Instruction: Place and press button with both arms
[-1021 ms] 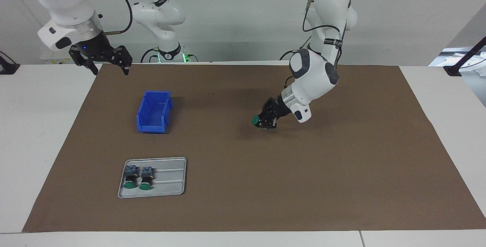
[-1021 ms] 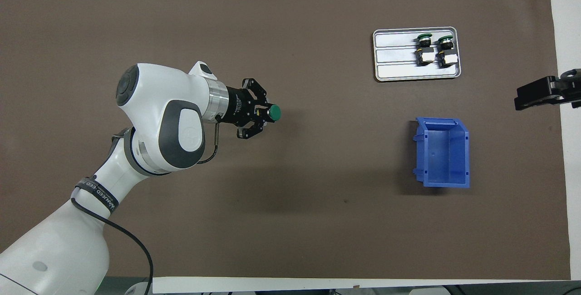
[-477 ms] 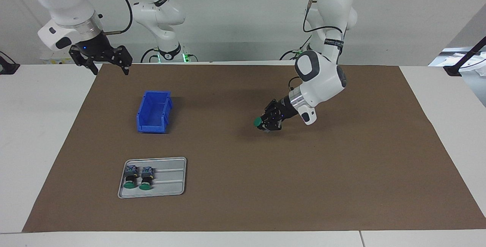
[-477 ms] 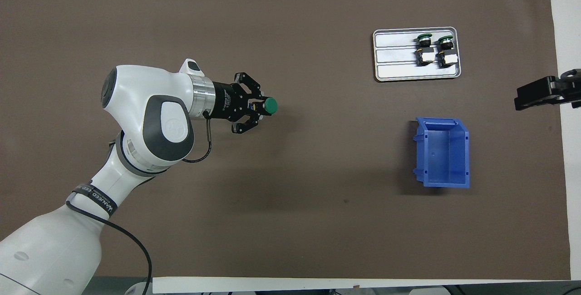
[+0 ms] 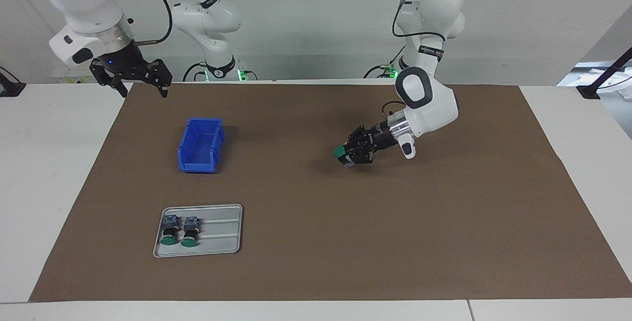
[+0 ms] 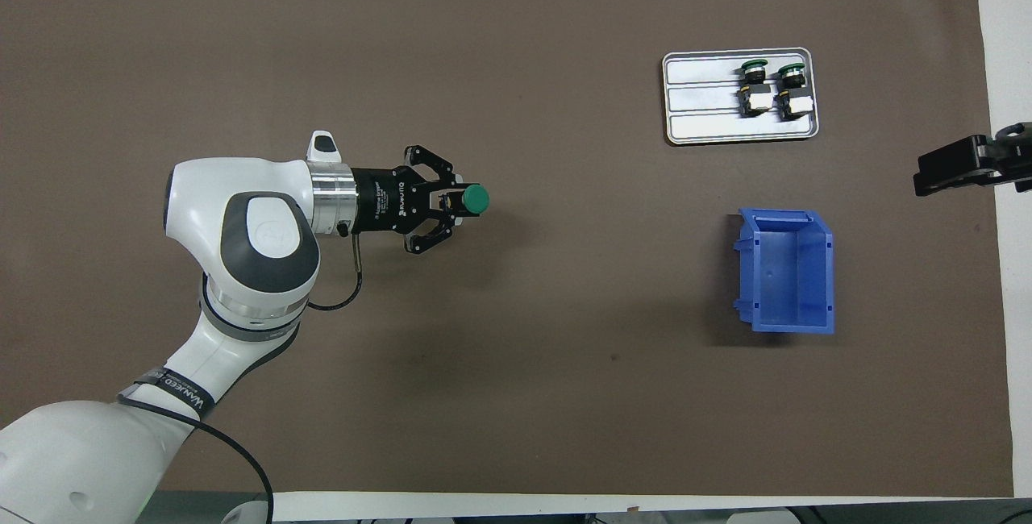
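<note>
My left gripper [image 5: 348, 153] [image 6: 453, 203] is shut on the button [image 5: 338, 151] [image 6: 476, 199], low over the middle of the brown mat. The button is tilted in the grip, its green cap facing mostly up and leaning toward the right arm's end of the table; its body is mostly hidden between the fingers. My right gripper [image 5: 143, 92] [image 6: 955, 169] hangs open and empty in the air over the mat's edge at the right arm's end, and waits there.
A blue bin [image 5: 197, 166] [image 6: 744, 266] stands open on the mat toward the right arm's end. Farther from the robots than the bin, a grey tray [image 5: 223, 238] [image 6: 701, 109] holds two more green-capped buttons [image 5: 171, 232] [image 6: 755, 89] lying side by side.
The left arm's wrist and forearm have swung toward its own end of the table and levelled out. The button has stayed almost in place, still gripped. The right arm has not moved.
</note>
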Controlling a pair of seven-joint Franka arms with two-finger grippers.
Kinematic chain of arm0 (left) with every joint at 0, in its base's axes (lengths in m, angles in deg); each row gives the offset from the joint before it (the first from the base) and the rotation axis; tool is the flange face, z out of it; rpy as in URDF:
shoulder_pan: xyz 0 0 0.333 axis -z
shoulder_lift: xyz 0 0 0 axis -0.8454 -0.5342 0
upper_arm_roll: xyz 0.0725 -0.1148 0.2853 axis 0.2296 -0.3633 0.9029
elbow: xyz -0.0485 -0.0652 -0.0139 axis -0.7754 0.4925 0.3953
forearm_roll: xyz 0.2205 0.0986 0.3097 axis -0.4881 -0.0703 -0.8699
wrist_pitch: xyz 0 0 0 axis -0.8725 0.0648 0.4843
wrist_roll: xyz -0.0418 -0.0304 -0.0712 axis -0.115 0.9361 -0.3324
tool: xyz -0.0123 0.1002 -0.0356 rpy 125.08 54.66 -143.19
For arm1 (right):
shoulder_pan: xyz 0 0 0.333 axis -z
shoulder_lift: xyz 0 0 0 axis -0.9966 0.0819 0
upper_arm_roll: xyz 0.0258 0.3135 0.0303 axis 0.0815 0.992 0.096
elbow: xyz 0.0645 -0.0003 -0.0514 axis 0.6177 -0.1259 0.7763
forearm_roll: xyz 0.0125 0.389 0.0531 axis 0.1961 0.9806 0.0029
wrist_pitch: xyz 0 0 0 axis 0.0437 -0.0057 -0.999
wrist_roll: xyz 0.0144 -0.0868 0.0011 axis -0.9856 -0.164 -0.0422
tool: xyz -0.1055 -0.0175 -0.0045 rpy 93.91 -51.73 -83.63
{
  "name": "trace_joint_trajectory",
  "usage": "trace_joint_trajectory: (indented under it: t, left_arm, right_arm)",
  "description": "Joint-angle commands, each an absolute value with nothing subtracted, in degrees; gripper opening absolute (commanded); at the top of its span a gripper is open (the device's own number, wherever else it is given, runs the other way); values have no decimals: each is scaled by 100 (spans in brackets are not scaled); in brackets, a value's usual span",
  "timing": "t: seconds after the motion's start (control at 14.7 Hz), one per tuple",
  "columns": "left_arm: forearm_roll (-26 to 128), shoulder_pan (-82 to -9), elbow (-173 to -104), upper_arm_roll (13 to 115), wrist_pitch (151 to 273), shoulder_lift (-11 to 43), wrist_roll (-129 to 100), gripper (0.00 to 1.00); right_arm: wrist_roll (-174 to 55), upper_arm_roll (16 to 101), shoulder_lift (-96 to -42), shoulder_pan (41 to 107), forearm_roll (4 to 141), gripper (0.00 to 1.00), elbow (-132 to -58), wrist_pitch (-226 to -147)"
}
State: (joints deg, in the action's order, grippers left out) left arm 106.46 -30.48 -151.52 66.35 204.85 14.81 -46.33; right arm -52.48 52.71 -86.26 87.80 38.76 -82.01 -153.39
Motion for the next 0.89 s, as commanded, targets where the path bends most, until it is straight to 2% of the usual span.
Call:
trace_joint_trajectory:
  t: [0.0,0.82]
  left_arm:
    - [11084,-3125,-15305,6610,20315,1605,-4485,0]
    - [11595,-3196,-15429,6628,20060,1403,-4072,0]
  right_arm:
    - [-5273,5248,-8748,8776,3932,99,-8327,-15337]
    - [-5273,5248,-8748,8776,3941,99,-8327,-15337]
